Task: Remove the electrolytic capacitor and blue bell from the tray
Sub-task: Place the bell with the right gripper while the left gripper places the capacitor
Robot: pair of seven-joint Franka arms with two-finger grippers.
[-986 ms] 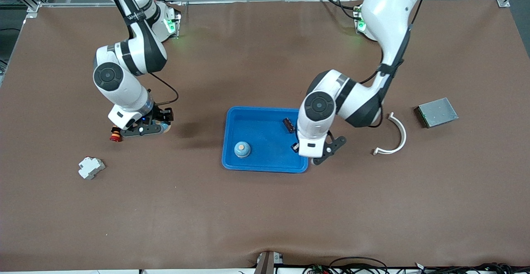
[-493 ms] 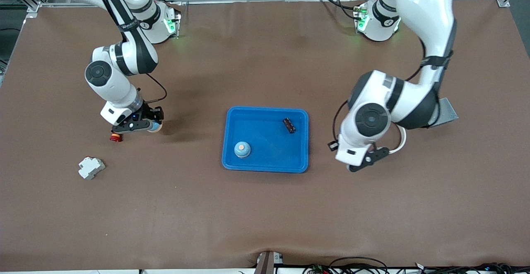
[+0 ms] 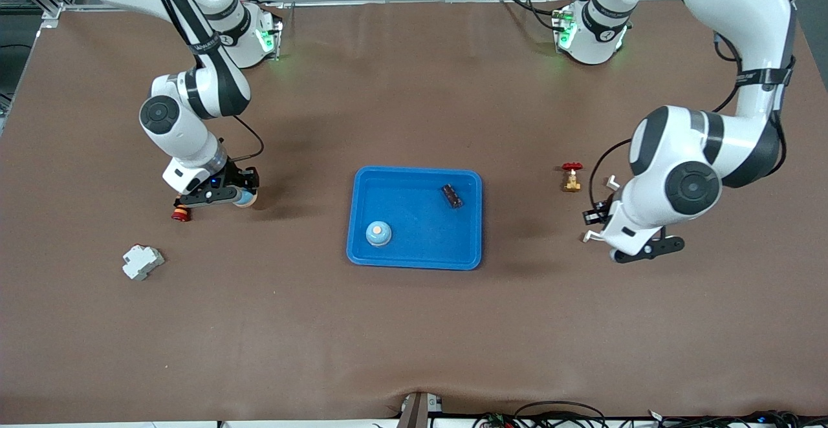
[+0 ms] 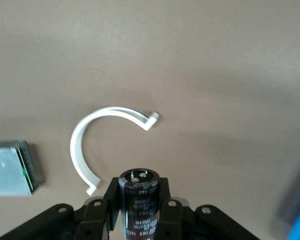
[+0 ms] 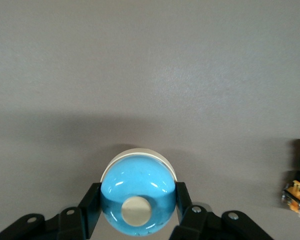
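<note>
The left gripper hangs over the bare mat toward the left arm's end of the table, clenched on a black capacitor that stands upright between its fingers. Below it on the mat lies a curved white clip, and beside that a grey flat box — both seen from the left wrist camera. In the front view the left arm's wrist covers most of the clip, leaving only its ends showing.

The right gripper is low over the mat toward the right arm's end of the table, grasping a blue bell with a cream button on top. Whether the bell rests on the mat cannot be told. Just beside the gripper stands a small red and yellow push button.

The blue tray sits in the middle of the table. In it are a second blue bell and a second dark capacitor, well apart from each other. A small brass valve with a red handle stands on the mat between the tray and the left arm. A white plastic block lies nearer the front camera than the right gripper's push button.
</note>
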